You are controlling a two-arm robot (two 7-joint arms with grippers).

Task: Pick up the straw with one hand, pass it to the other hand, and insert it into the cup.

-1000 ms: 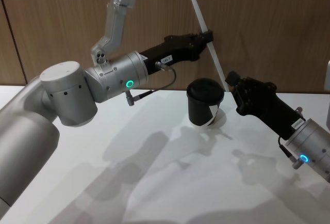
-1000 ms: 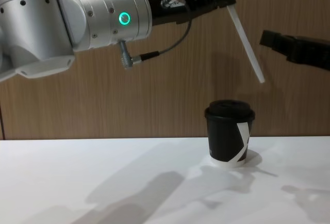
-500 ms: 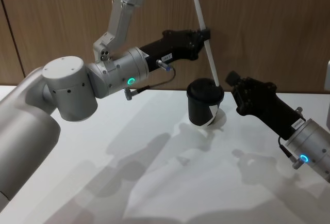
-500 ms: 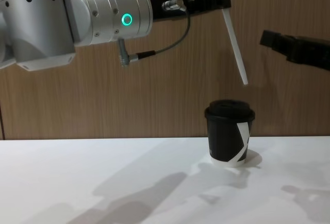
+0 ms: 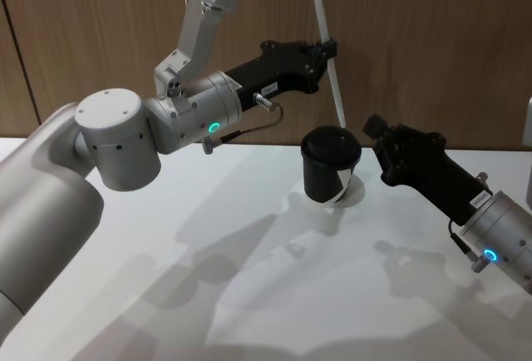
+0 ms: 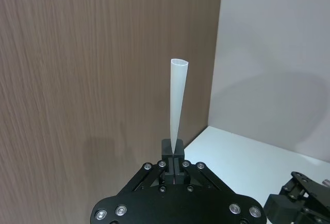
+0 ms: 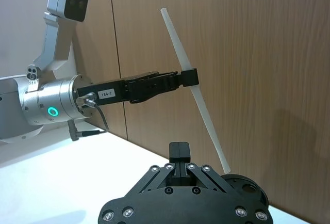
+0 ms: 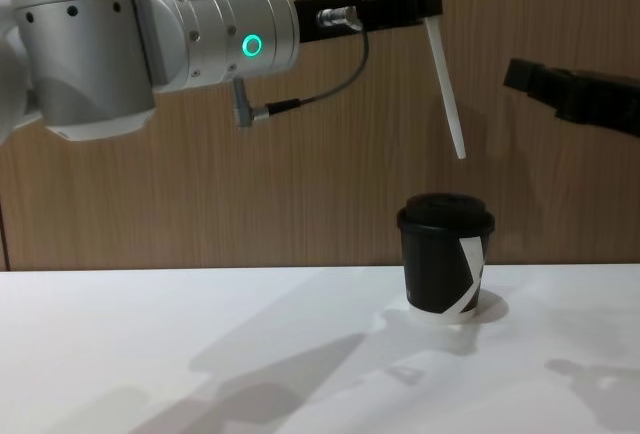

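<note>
**Labelling.** A white label (image 7: pixel 104 94) on the left claw (image 5: pixel 331 49) reads "184-7".

**Left claw.** It extends from a silver arm with a green ring light and is clamped on the straw (image 5: pixel 337 95). The straw is long, thin, white and near upright. Its lower tip hangs below the claw, above the black domed cup (image 5: pixel 324 174) on the tabletop (image 5: pixel 249 294).

**Right claw** (image 5: pixel 371 126). It is closed, empty and raised beside the cup.

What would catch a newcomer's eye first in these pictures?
The white straw, slightly tilted in the air, is clamped near its middle by the left pincer. Its lower tip hangs above the lid of the black cup, not touching it, while the right pincer hovers empty to the cup's right.
</note>
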